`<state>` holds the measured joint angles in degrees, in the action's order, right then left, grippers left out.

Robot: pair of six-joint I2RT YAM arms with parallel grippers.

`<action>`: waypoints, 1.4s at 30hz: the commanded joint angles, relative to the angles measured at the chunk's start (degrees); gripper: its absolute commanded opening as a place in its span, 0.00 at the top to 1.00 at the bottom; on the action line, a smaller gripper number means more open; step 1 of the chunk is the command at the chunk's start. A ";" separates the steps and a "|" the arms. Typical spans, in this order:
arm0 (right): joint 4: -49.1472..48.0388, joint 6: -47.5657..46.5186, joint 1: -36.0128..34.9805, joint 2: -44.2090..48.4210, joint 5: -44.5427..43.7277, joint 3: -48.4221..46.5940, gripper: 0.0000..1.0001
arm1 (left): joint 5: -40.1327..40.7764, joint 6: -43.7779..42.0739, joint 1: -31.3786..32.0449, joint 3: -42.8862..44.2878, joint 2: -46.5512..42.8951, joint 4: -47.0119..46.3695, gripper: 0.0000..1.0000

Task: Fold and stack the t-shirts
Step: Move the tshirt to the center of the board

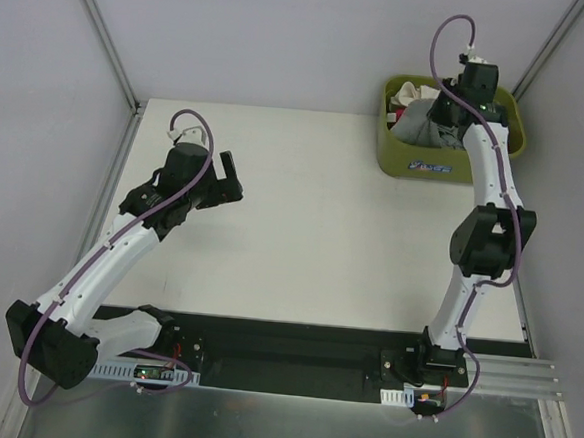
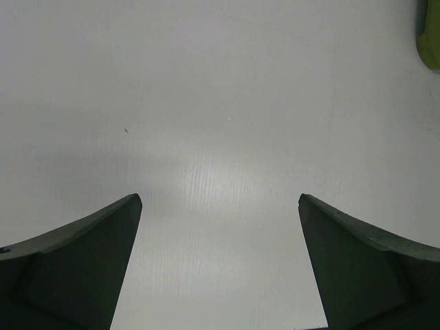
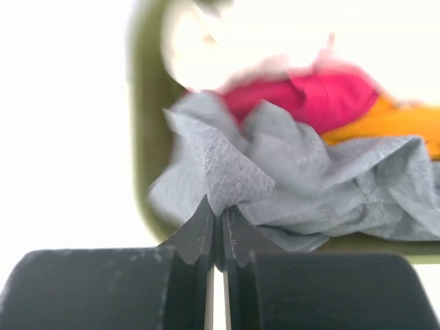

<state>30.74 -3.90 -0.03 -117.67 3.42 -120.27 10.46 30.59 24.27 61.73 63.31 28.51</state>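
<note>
Right gripper (image 3: 218,214) pinches the crumpled mid-grey cloth t-shirt (image 3: 309,179) in the olive-green plastic bin (image 1: 426,166), upper right of the overhead view. Its wrist view shows plainly a magenta-pink t-shirt (image 3: 323,96) and an orange t-shirt (image 3: 392,120) behind. Left gripper (image 2: 220,203) hangs spread over the white desk (image 2: 206,103).

Bare white tabletop (image 2: 220,103) lies between and ahead of the parted left jaws, while a crumpled mid-grey cloth t-shirt (image 3: 309,179) and the olive-green plastic bin (image 3: 146,158) wall crowd the pinched-together right jaws.

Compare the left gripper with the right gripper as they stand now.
The left gripper has its jaws wide apart and holds nothing; the right gripper has its jaws shut on a fold of the grey t-shirt. The left gripper hangs over bare table; the right gripper is over the green bin. Both have dark jaws.
</note>
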 commanded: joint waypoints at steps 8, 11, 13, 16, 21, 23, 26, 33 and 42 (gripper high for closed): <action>-28.17 14.18 -3.30 31.44 15.47 -4.26 0.99 | -3.51 1.67 -0.37 -4.96 -9.69 -3.02 0.01; -30.47 16.46 -6.90 34.17 16.35 -8.29 0.99 | -3.60 1.93 -0.37 -5.92 -11.62 -3.20 0.01; -33.19 22.05 -9.09 35.05 19.07 -10.85 0.99 | -3.43 2.19 -0.37 -6.62 -13.03 -3.38 0.01; -39.95 25.95 -13.48 37.50 23.21 -11.66 0.99 | -3.08 2.46 -0.37 -7.50 -14.61 -3.46 0.01; -43.93 24.03 -21.05 39.36 22.43 -10.69 0.99 | -2.90 2.55 -0.37 -8.30 -16.72 -3.55 0.01; -41.74 23.51 -22.11 38.75 21.54 -10.17 0.99 | -3.07 2.55 -0.37 -8.74 -17.16 -3.55 0.01; -36.83 21.93 -22.20 38.82 19.79 -5.87 0.99 | -3.34 2.46 -0.37 -9.53 -18.48 -3.46 0.01; -28.02 8.58 -21.50 47.87 -6.62 25.57 0.99 | -1.06 2.63 -0.37 -12.25 -22.61 -3.38 0.01; -2.55 18.13 -8.78 48.42 -28.64 54.42 0.76 | -2.01 4.66 -0.37 -14.10 -19.91 -3.11 0.01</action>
<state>16.71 9.82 -15.07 -70.48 -13.82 -68.99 9.47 33.85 24.27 48.10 40.64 26.37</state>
